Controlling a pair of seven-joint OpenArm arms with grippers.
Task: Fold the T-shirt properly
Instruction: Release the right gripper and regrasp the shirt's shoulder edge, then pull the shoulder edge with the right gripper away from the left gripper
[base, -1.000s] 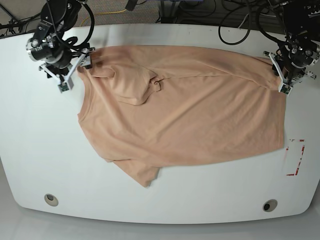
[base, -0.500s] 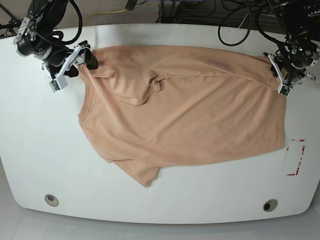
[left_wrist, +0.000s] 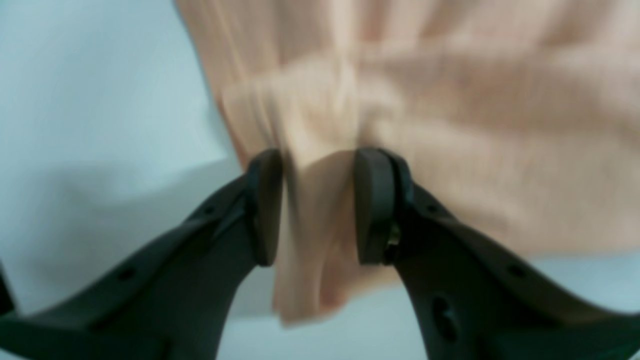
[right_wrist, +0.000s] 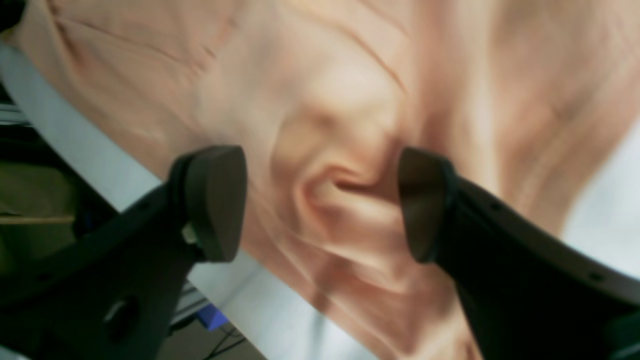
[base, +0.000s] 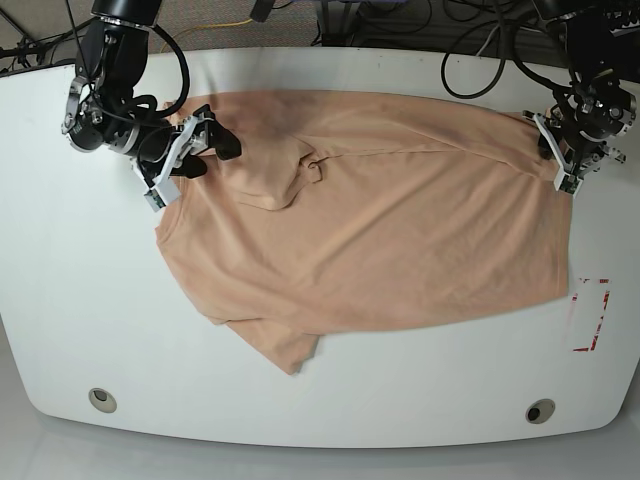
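- Across the counter (base: 60, 300), the shirt (base: 380, 220) lies spread; bare margins left and near.
- Left tool (left_wrist: 317, 205) stands part open at the shirt's right edge.
- Right tool (right_wrist: 320, 205) gapes wide over the far-left cloth, holding nothing.

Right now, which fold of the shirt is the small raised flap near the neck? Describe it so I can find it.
On the white table lies the peach T-shirt. Toward its upper middle, right of the right hand, a small curled flap stands up; the cloth around it lies flat.
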